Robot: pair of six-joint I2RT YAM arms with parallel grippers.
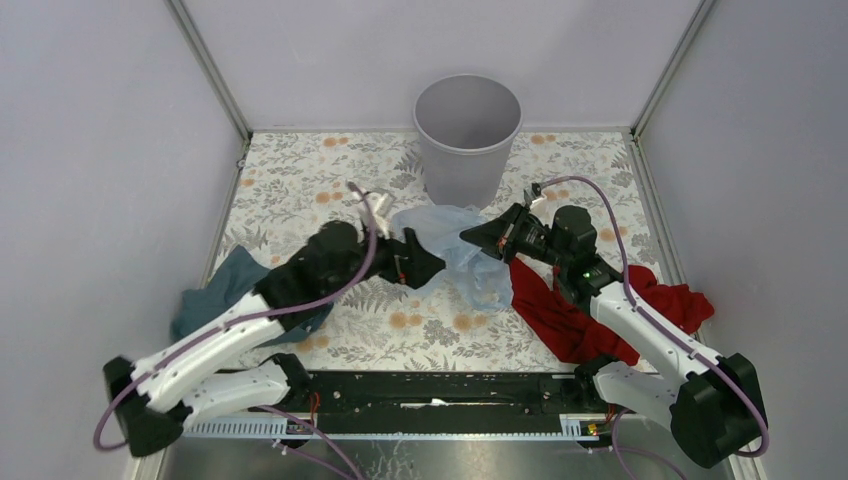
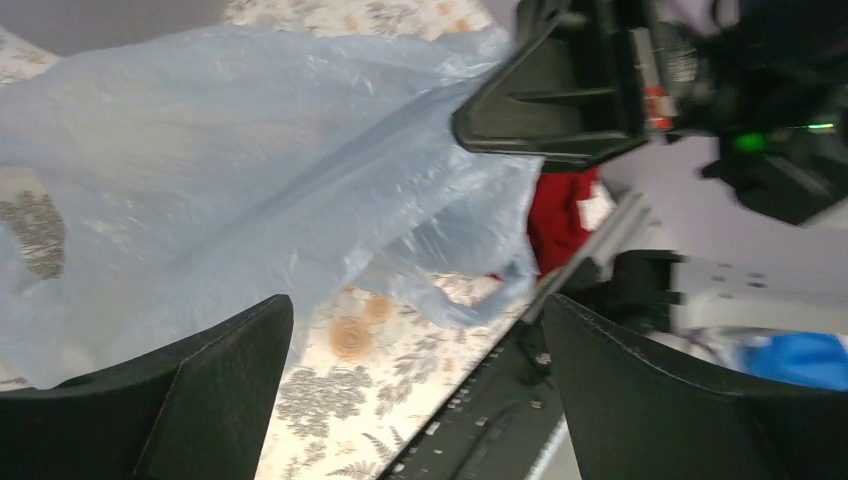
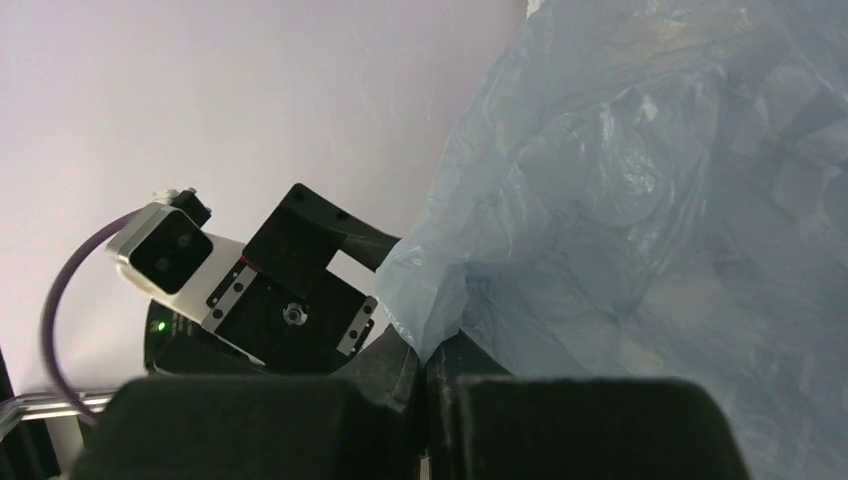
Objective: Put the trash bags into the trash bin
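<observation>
**Top view.** Bag (image 1: 448, 248): pale-blue film, crumpled, hanging from right gripper just in front of bin (image 1: 466, 165), outside it. Left gripper (image 1: 428, 264) near-left of bin, at one edge of bag. Right gripper (image 1: 472, 238) just in front of bin's base, at opposite edge. Red cloth (image 1: 565, 310) near-right of bin, teal cloth (image 1: 222, 285) near-left. Neither part of the job.

**Left wrist view.** Left gripper (image 2: 415, 305): fingers spread wide, nothing between them. Bag (image 2: 250, 170) draped just beyond, overlapping one finger at its edge. Contact there not certain. Closed tip of right gripper (image 2: 540, 110) at bag's upper edge.

**Right wrist view.** Right gripper (image 3: 425, 370): fingers pressed together on a fold of bag's (image 3: 650, 200) edge. Rest of film hanging loose, unsupported.

**Handling, as judged.**
- Very light, limp, no stiffness.
- Glossy, so likely to slip from a thin pinch.
- Liable to stretch or tear under a hard pull.
- Prone to balloon and trail over bin's rim.

**Best hold, as judged.** Bunched folds rather than a single layer, with a second pinch by left gripper on the free edge. Bulk then lifted clear of rim before lowering inside.
</observation>
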